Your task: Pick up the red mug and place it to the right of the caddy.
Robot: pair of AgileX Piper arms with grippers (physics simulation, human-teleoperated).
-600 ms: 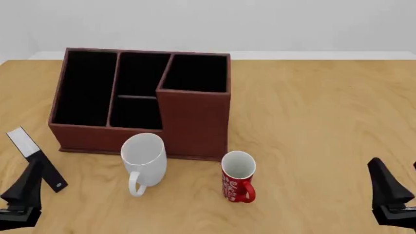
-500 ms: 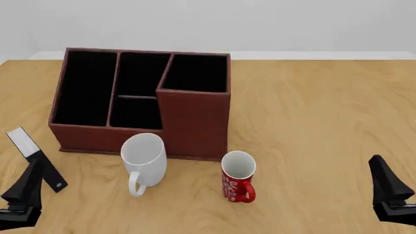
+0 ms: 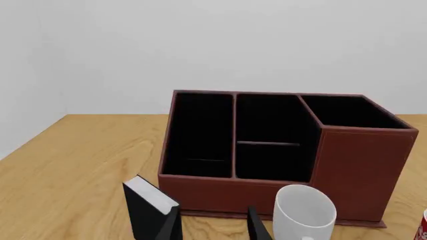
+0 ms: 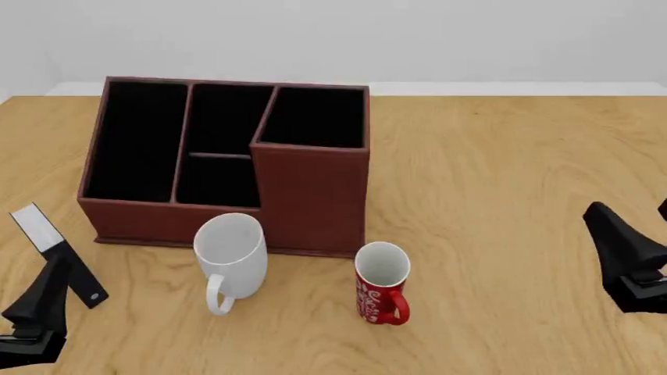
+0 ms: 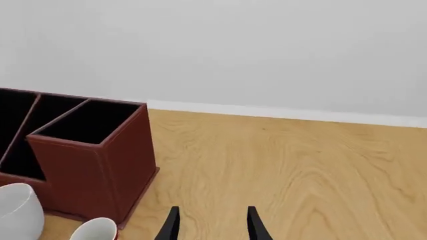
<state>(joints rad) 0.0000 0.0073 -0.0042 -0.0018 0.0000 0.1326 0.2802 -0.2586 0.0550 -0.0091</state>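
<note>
The red mug (image 4: pixel 383 283) stands upright on the table in front of the caddy's right front corner, handle toward me. Its white rim shows in the right wrist view (image 5: pixel 95 230), and a red sliver of it in the left wrist view (image 3: pixel 423 227). The reddish-brown caddy (image 4: pixel 311 195) sits left of centre and also appears in both wrist views (image 3: pixel 360 160) (image 5: pixel 93 165). My left gripper (image 4: pixel 52 283) is open and empty at the near left (image 3: pixel 213 226). My right gripper (image 4: pixel 610 230) is open and empty at the far right, well apart from the mug (image 5: pixel 212 223).
A larger white mug (image 4: pixel 231 250) stands upright at the caddy's front, left of the red mug. A black-and-white slab (image 4: pixel 52 250) leans at the near left, right beside my left gripper. Bare wooden table (image 4: pixel 501 180) stretches to the right of the caddy.
</note>
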